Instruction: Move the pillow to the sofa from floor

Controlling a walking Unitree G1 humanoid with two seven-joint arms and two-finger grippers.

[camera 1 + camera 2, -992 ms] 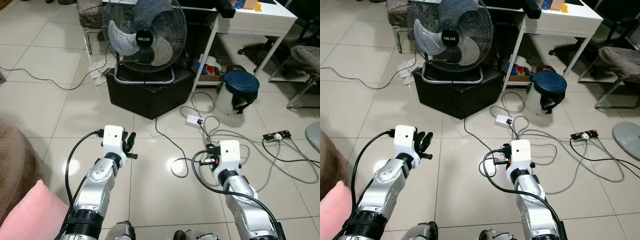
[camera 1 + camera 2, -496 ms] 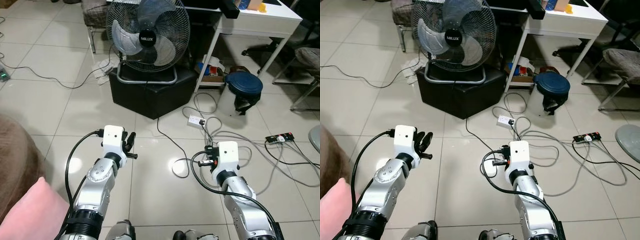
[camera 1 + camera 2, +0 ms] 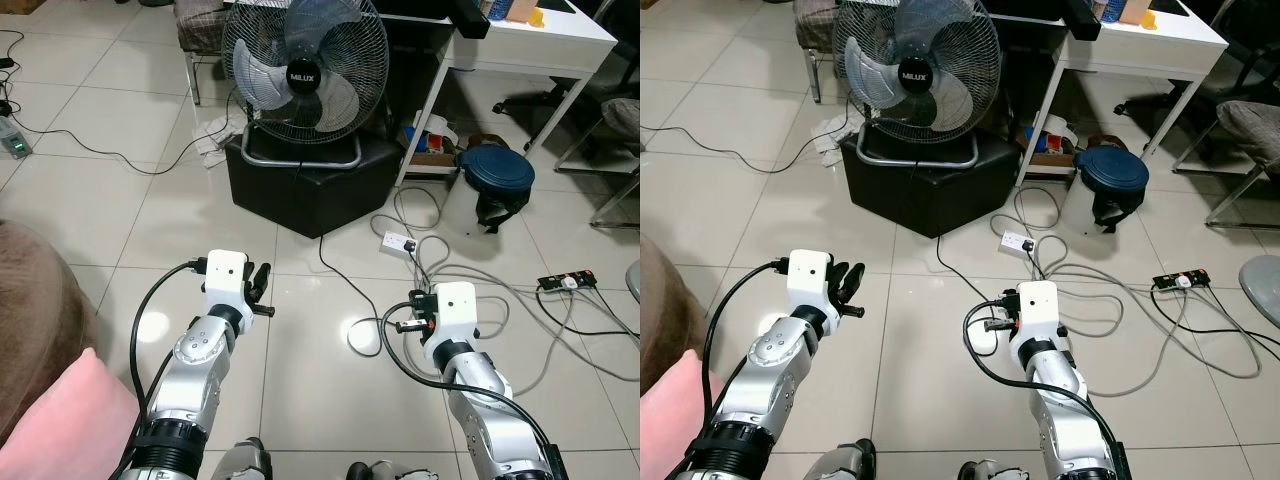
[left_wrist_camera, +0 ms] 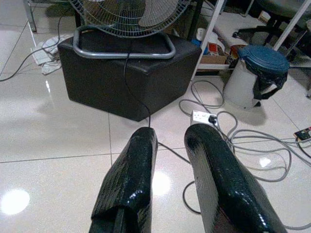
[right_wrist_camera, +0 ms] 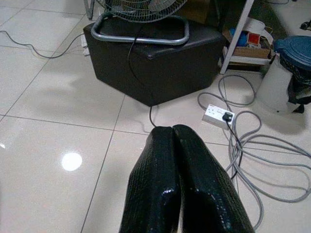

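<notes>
White bin w/ blue lid [image 3: 495,172] stands shut by the desk leg; contents hidden. Pink pillow [image 3: 60,420] lies on floor against brown sofa [image 3: 35,320], at robot's left. Left gripper [image 4: 170,145] fingers slightly apart, empty. Right gripper [image 5: 174,141] fingers pressed together. Vs 1 s ago: camera has shifted, fan [image 3: 305,75] sits slightly further right in view; arms unchanged.

Fan [image 3: 304,78] on black ottoman [image 3: 310,180], blue-lidded bin [image 3: 492,185] beside white desk [image 3: 530,40].
</notes>
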